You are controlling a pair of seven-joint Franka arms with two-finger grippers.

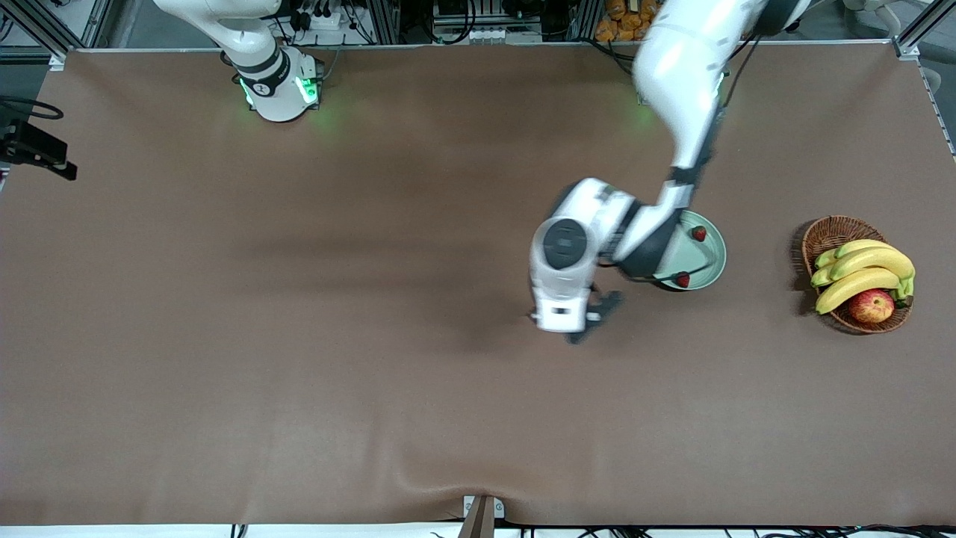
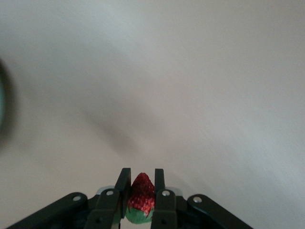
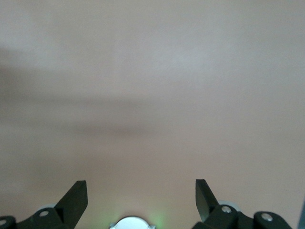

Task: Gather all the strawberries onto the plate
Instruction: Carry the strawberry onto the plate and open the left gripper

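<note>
Strawberries lie two on the plate [image 1: 713,261] in the front view: one strawberry [image 1: 699,233] near its rim toward the robots' bases, another strawberry [image 1: 682,279] at the rim nearest the camera. Wide bare brown counter [image 1: 299,336] spreads toward the right arm's end. A wicker basket [image 1: 825,233] with bananas [image 1: 866,269] and an apple [image 1: 871,305] sits near the left arm's end. The left arm reaches down from its base, wrist bent, its left pincer [image 1: 597,317] over bare counter just beside the plate.

Left wrist view: the left pincer [image 2: 141,191] is clenched on the third strawberry [image 2: 141,198], open counter around it.

Right wrist view: the waiting right pincer [image 3: 141,193] stands released, fingers [image 3: 76,198] wide, above bare counter.
</note>
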